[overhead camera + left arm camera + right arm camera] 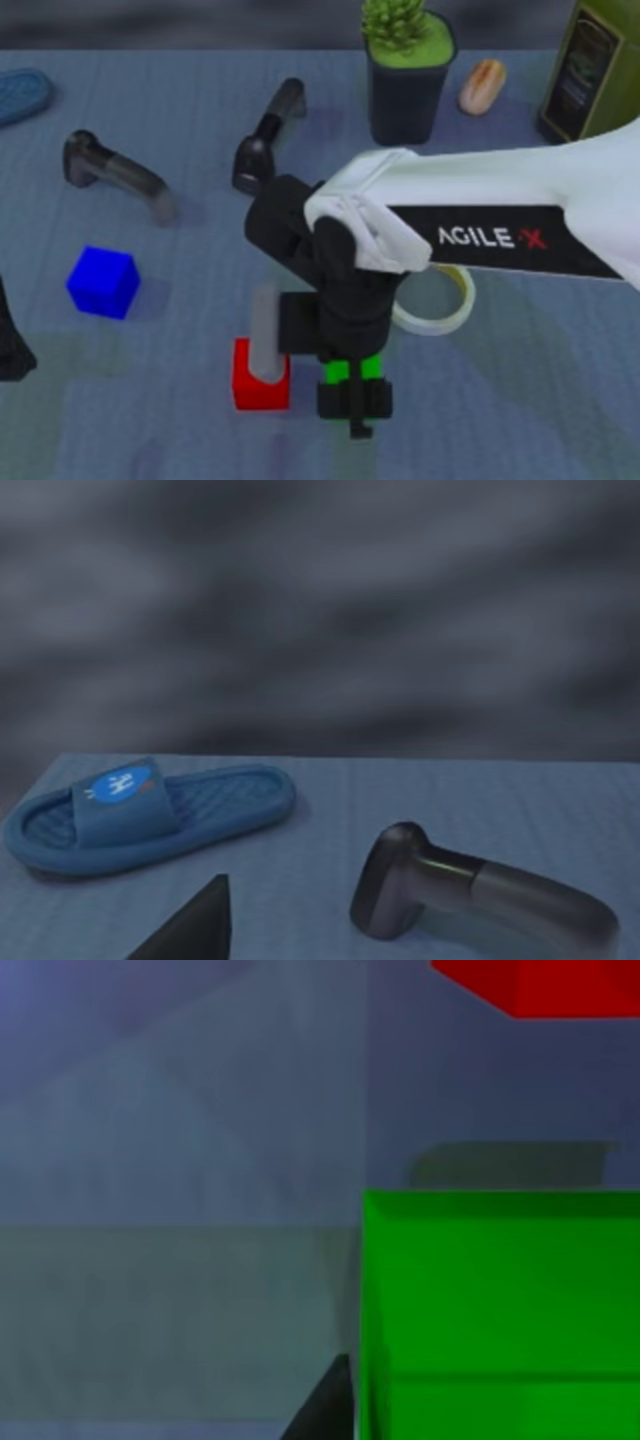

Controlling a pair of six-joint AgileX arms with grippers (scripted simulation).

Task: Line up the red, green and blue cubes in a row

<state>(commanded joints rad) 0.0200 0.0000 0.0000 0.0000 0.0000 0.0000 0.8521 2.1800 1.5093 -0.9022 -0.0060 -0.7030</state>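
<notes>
1. Top view: the right arm reaches in from the right, and its right claw point(352, 368) is down over the green cube point(351, 369), near the front of the tabletop point(520, 400).
2. The green cube sits just beside the red cube point(261, 376), on its right, with a small gap between them. The blue cube point(102, 282) is well apart, off to the left and farther back.
3. The right wrist view is filled by the green cube point(500, 1310), with one dark finger point(325, 1405) at its edge and a corner of the red cube point(560, 985) beyond. I judge the claw clenched on green.
4. The left claw is parked at the far left edge; I cannot tell its state. Its wrist view shows only a blue slipper point(140, 815) and a dark handheld scanner point(480, 895).
5. To do this well: set green flat, faces square with red, then lift straight up so nothing gets nudged.
6. Watch the grey post standing over the red cube; a sideways exit could clip it.
7. By my read, blue remains to be brought into the row.
</notes>
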